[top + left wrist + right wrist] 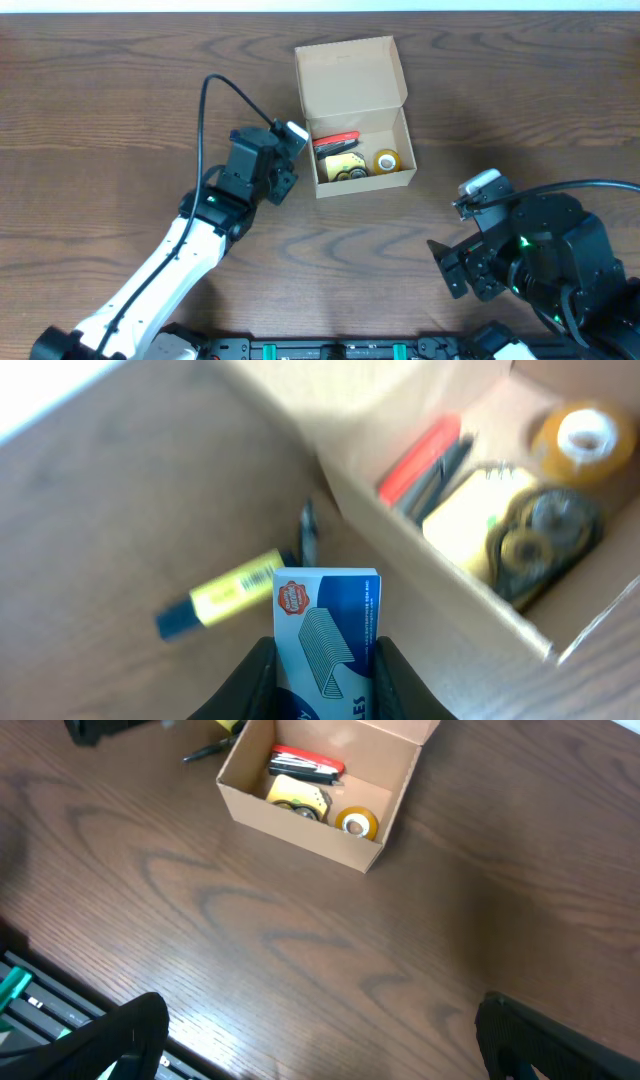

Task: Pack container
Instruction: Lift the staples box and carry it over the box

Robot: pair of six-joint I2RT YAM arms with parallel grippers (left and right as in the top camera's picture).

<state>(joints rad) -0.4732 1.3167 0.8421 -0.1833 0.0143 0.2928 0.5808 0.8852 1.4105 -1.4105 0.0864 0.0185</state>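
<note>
The tan cardboard container stands open at the table's middle back, with its flap lid raised behind it. Inside lie a red pen, a yellow pad with a dark tape dispenser and a tape roll. My left gripper is just left of the container, shut on a blue staples box held above the table. The container's near wall is to the right of the staples box in the left wrist view. My right gripper is open and empty, front right of the container.
A yellow highlighter and a small black item lie on the table left of the container, below my left gripper. The table's front edge with a rail is close to my right gripper.
</note>
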